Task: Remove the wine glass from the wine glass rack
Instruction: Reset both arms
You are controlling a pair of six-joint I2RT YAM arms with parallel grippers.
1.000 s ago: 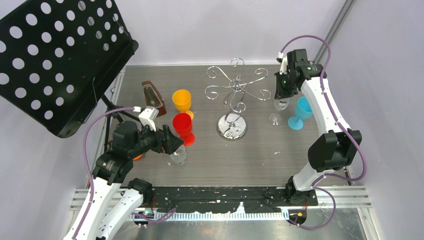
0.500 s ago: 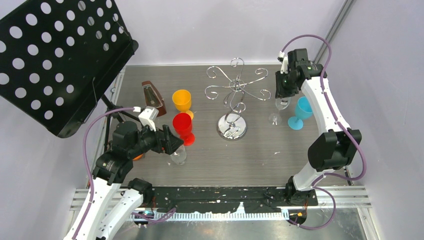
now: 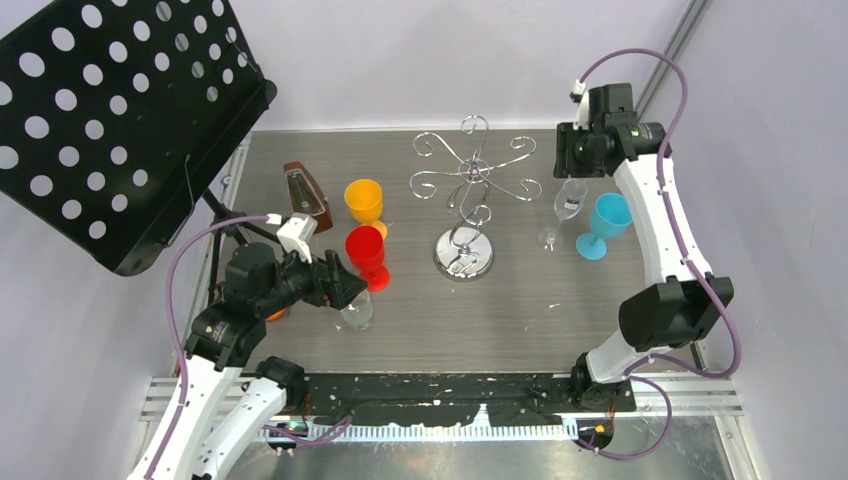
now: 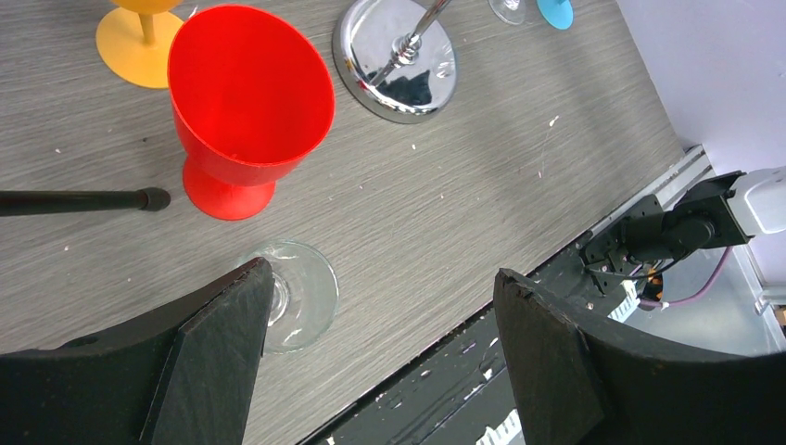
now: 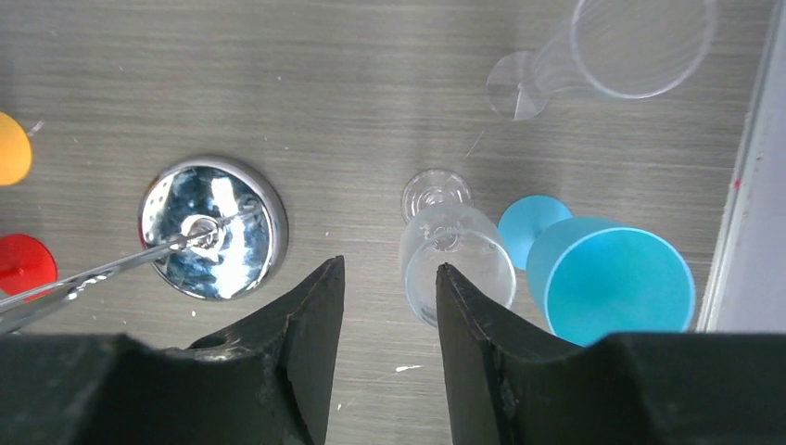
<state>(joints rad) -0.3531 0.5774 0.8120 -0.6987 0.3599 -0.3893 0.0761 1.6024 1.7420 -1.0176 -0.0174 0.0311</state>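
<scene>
Wine glass [image 3: 570, 198] stands on the table [image 3: 520, 310] beside the wine glass rack [image 3: 468, 185], seemingly off it already; right gripper [image 5: 387, 278] hovers above, jaws parted, empty.

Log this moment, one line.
right gripper: open, clear of wine glass | wine glass: upright beside blue goblet | wine glass rack: bare | left gripper: open beside another clear glass

The grey wood-grain desk [image 3: 520, 310] carries the wine glass rack [image 3: 464, 253] on its round mirrored base, near the middle. Left of it stand a red cup [image 3: 367, 255] and an orange cup [image 3: 364, 203] — with a metronome [image 3: 306, 193] further left. On the right, a wine glass [image 3: 569, 200] stands upright just beside a blue cup [image 3: 603, 225]. A second clear glass [image 3: 357, 310] stands near the red cup.
</scene>
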